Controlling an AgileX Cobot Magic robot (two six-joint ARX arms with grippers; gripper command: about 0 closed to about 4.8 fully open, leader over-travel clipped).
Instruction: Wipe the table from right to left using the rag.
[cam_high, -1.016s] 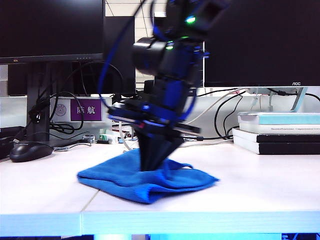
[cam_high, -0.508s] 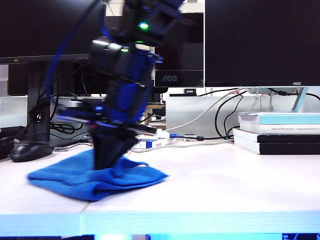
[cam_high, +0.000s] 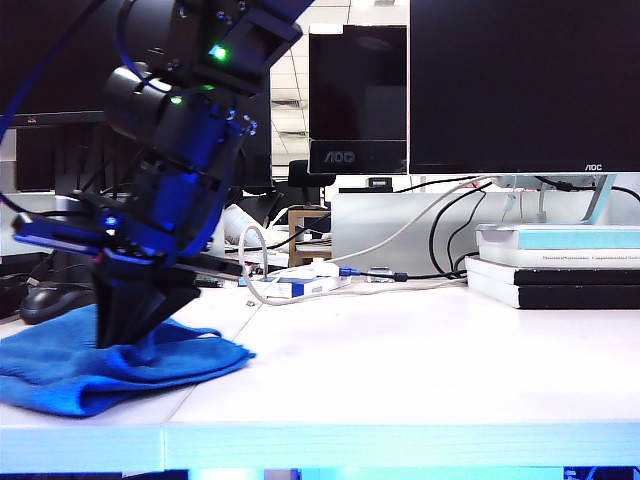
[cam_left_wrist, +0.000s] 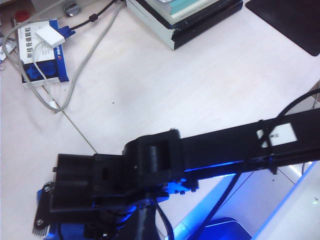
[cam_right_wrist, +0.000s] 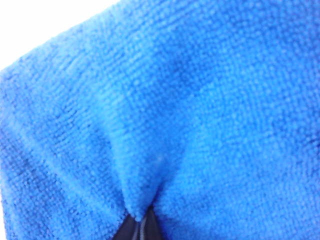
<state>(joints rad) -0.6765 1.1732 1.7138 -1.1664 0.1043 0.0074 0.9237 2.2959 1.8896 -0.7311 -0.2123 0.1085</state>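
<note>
The wipe looked nearly finished: the rag (cam_high: 110, 362) lay at the tabletop's (cam_high: 420, 360) far-left front corner, about 8 o'clock in the exterior view, with bare surface stretching to its right. The right tool (cam_high: 125, 335) stood clenched on a pinch of the rag, directly above it. The left tool's state could not be told; probably only its arm showed.

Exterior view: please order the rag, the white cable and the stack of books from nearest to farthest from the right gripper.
1. The rag, pinched by the right gripper, far left.
2. The white cable, middle, behind.
3. The stack of books, far right.
</note>
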